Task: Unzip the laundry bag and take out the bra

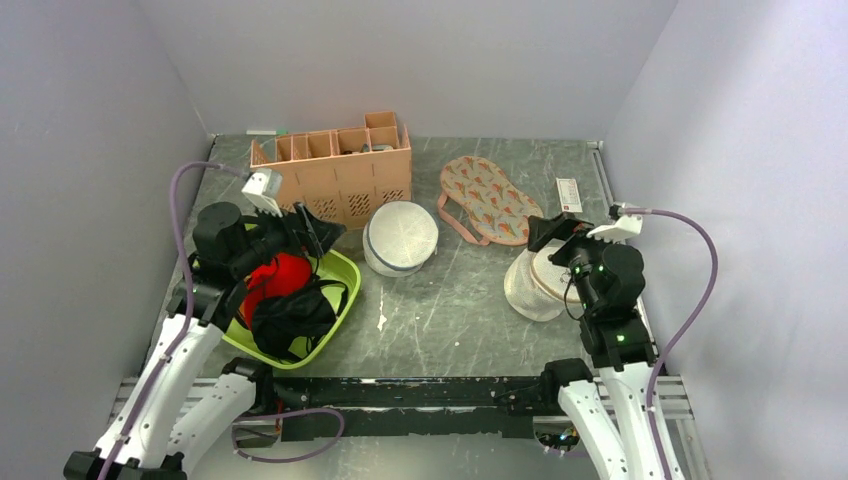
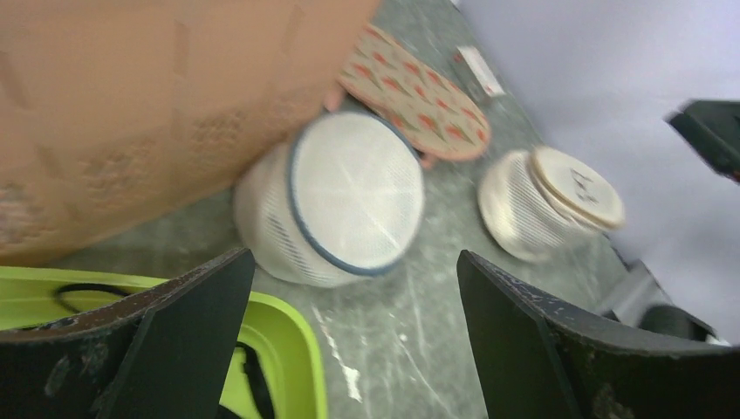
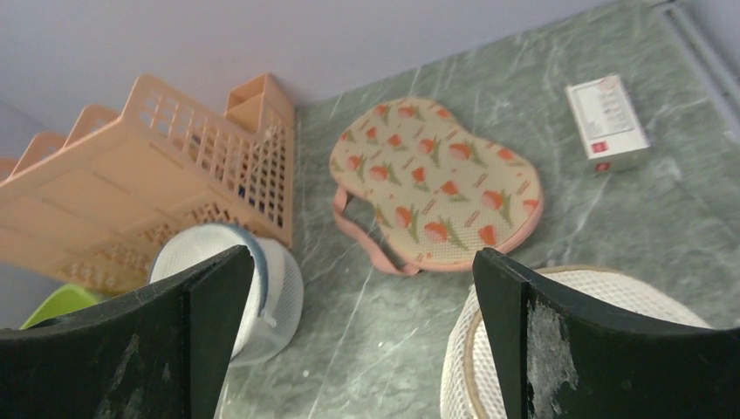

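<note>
The laundry bag (image 1: 400,238) is a white mesh drum with a blue zip rim. It stands zipped at the table's middle and shows in the left wrist view (image 2: 340,205) and the right wrist view (image 3: 275,301). The bra does not show in any view. My left gripper (image 1: 315,232) is open and empty, above the green basin's far edge, left of the bag (image 2: 353,340). My right gripper (image 1: 552,233) is open and empty, above the cream mesh bag (image 1: 540,282), right of the laundry bag (image 3: 362,349).
A green basin (image 1: 345,275) at the left holds a red garment (image 1: 280,275) and a black garment (image 1: 290,315). A peach slotted crate (image 1: 335,170) stands behind it. A floral pad (image 1: 487,198) and a small white box (image 1: 568,194) lie at the back right.
</note>
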{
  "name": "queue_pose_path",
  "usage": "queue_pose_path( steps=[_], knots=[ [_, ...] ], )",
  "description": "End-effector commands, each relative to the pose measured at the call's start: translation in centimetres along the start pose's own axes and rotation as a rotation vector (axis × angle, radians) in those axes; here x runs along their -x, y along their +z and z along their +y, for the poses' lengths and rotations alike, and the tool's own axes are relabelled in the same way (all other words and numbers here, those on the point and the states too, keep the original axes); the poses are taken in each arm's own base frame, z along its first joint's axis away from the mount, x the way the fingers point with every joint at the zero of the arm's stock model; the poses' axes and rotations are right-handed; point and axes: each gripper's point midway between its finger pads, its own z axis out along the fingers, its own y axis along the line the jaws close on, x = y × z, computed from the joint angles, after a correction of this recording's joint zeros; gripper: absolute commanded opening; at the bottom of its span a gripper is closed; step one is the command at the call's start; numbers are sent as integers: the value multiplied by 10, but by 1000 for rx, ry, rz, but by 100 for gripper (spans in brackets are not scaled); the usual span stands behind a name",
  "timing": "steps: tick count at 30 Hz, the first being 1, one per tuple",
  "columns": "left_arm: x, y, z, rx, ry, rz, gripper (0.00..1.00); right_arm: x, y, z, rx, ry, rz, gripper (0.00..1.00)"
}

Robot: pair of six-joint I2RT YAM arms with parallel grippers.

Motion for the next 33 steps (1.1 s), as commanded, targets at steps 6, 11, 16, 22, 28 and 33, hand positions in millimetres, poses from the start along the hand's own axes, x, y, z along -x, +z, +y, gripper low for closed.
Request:
queue_pose_path(
  steps=[6,11,16,22,28,33],
  knots=[
    [-56,6,-53,-378,-195,156,99,-58,12,36,258,99,190,99],
    [-85,19,-74,-424,-223,237,99,-84,14,44,331,142,276,98],
    [-113,51,-87,-266,-26,338,99,-99,14,45,348,152,337,98],
    [-132,101,-93,28,406,380,97,-102,13,43,347,158,345,97],
    [-137,141,-87,269,702,347,96,-93,11,33,274,129,321,97],
    [-151,163,-80,287,790,315,92,-82,6,24,219,92,277,97]
  ],
)
